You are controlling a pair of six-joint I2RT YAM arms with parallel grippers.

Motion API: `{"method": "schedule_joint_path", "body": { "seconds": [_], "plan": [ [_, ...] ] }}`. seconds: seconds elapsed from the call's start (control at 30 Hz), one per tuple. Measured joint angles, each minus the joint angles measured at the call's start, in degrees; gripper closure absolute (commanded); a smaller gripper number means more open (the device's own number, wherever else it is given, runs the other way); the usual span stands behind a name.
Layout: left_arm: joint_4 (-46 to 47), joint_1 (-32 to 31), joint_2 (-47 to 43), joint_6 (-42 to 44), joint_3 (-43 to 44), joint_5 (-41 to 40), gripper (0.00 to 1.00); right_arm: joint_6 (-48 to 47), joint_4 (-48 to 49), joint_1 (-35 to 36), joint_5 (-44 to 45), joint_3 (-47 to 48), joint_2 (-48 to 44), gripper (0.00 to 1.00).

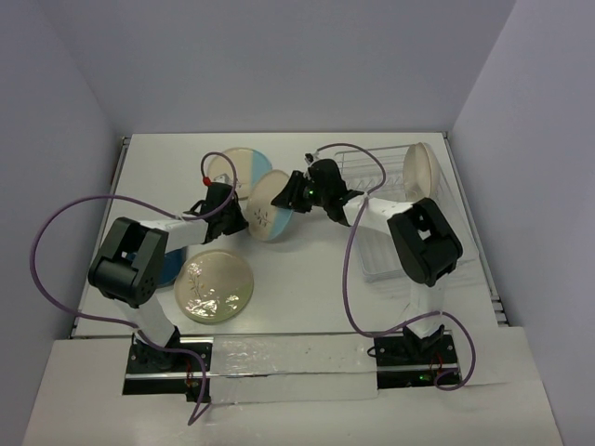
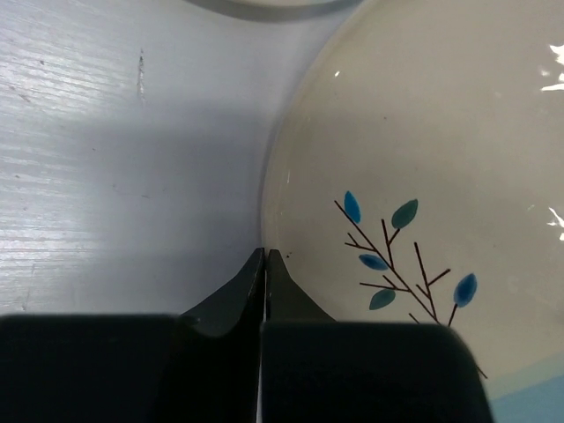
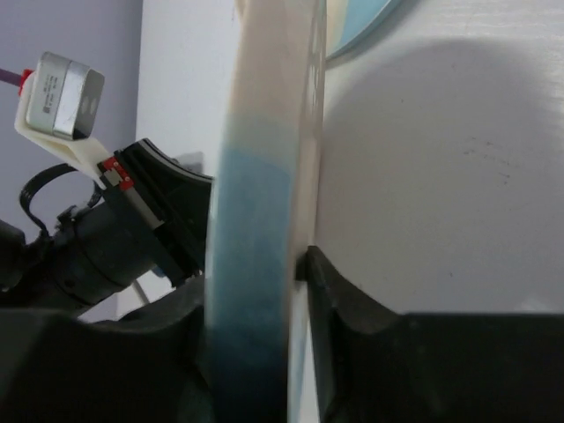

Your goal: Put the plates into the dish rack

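Observation:
A cream-and-light-blue plate with a sprig motif (image 1: 271, 210) stands tilted up off the table at its middle. My right gripper (image 1: 294, 192) is closing on its upper right rim; in the right wrist view the plate (image 3: 260, 176) is edge-on between the two fingers (image 3: 319, 273). My left gripper (image 1: 234, 221) is shut and holds nothing, its tips (image 2: 265, 256) touching the plate's (image 2: 423, 159) lower left rim. A second cream-and-blue plate (image 1: 234, 171) lies flat behind. A pale green floral plate (image 1: 215, 286) lies in front. A dark blue plate (image 1: 170, 271) is partly hidden under the left arm. The dish rack (image 1: 390, 251) holds one cream plate (image 1: 420, 167) upright.
The white table (image 1: 307, 288) is walled on three sides. Purple cables (image 1: 350, 269) loop over the table from both arms. The right arm's elbow (image 1: 426, 240) hangs over the rack. The left arm (image 3: 132, 220) shows behind the plate in the right wrist view.

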Motion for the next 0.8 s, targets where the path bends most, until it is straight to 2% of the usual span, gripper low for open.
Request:
{"method": "schedule_joint_path", "body": {
  "seconds": [0.07,0.1,0.13,0.17,0.23,0.33,0.43,0.63,0.8],
  "plan": [
    [0.19,-0.04,0.0,-0.05,0.0,0.38,1.0,-0.55,-0.38,0.3,1.09,0.04,0.06,0.78],
    [0.2,-0.04,-0.02,0.0,0.0,0.3,0.98,-1.32,-1.25,0.41,2.23,0.07,0.01,0.9],
    [0.26,-0.02,-0.02,0.01,0.0,0.27,0.92,-1.92,-2.3,0.43,3.46,0.07,-0.13,0.98],
    [0.37,-0.02,-0.02,0.04,0.0,0.19,0.85,-2.41,-3.39,0.45,4.6,0.03,-0.27,1.0],
    [0.41,-0.1,-0.07,-0.03,0.0,0.74,0.68,-3.34,-4.31,0.82,6.11,0.04,-1.05,1.0],
    [0.14,-0.72,-0.92,-0.14,0.09,1.81,0.26,-6.11,-6.26,1.86,8.56,0.09,-2.73,1.0],
    [-0.8,-1.67,-4.42,0.08,0.87,2.21,0.03,-11.16,-10.12,2.76,10.9,0.33,-5.55,1.0],
    [-2.14,-1.88,-14.78,0.91,5.46,-0.83,0.01,-24.4,-20.28,2.66,17.35,3.39,-15.6,1.0],
    [-1.95,-1.1,-22.88,1.91,6.77,-4.31,0.01,-34.94,-24.22,0.01,24.71,9.9,-25.52,1.0]
  ]
}}
